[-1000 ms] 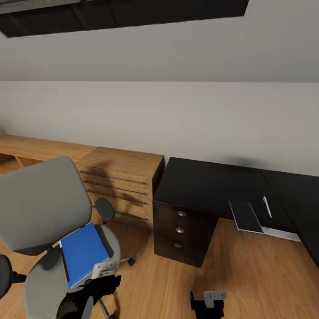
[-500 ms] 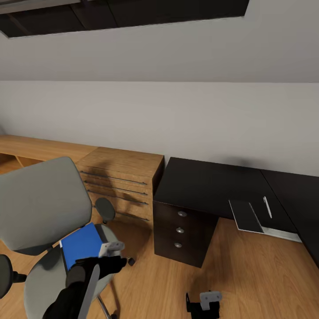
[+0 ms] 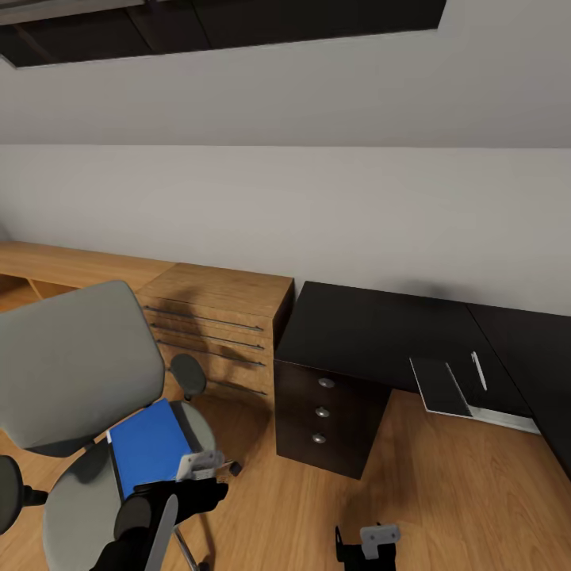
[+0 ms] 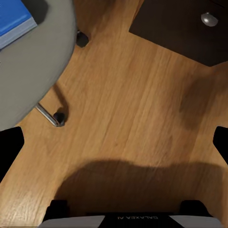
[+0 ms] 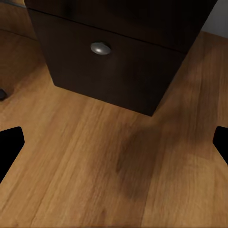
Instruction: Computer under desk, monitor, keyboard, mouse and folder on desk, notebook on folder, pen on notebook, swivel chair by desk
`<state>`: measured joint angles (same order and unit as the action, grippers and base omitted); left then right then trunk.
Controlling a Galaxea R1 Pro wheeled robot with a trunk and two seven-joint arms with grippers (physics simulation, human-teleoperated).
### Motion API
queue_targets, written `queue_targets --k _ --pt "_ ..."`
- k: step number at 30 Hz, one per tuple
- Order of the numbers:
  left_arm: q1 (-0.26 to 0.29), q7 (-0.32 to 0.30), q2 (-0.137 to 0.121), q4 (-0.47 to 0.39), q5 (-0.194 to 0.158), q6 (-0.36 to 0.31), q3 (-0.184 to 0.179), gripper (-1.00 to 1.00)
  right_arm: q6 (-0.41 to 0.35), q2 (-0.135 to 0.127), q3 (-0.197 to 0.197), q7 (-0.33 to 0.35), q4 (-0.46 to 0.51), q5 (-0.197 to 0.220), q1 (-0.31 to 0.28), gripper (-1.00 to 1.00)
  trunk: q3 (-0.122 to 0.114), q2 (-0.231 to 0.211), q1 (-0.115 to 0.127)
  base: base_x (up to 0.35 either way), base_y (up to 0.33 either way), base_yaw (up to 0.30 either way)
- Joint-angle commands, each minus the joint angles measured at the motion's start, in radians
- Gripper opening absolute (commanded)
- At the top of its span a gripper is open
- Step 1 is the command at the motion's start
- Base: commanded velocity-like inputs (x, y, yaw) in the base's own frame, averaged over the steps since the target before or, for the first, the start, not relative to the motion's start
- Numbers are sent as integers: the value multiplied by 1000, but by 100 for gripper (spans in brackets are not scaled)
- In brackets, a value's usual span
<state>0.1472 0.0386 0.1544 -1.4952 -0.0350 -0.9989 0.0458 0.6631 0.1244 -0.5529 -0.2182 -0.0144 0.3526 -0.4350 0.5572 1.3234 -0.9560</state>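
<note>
Left gripper hangs just off the front-right edge of the swivel chair seat, jaws spread wide w/ nothing between them; in the left wrist view the finger tips sit at both side edges and there's just wood floor under them. Right gripper is low over the floor in front of the drawer unit, also open and empty afaict

The folder lies flat on the seat, bright blue, one long edge facing the left gripper and close to it but not touching. My guess on handling: light, stiff-ish board cover, smooth so prob slippery, and it'll flex/droop if pinched by a corner. Best bet imo is the near long edge around the middle, where it pokes toward the seat rim, jaws above and below. The seat pad is soft so the lower finger can dig under

Further back, the desk top is mostly bare. The notebook sits near its front edge, overhanging a bit, with the pen just beside it
</note>
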Motion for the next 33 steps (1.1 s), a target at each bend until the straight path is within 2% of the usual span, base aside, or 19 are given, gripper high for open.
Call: queue_targets --k 1,33 --pt "1 4 0 -1 -4 -4 1 100 2 2 -9 -6 -1 4 -1 100 1 1 0 0 0 47" --pt "0 5 -11 -39 -3 -5 3 100 39 8 -6 -10 -4 5 -1 100 2 1 0 0 0 237"
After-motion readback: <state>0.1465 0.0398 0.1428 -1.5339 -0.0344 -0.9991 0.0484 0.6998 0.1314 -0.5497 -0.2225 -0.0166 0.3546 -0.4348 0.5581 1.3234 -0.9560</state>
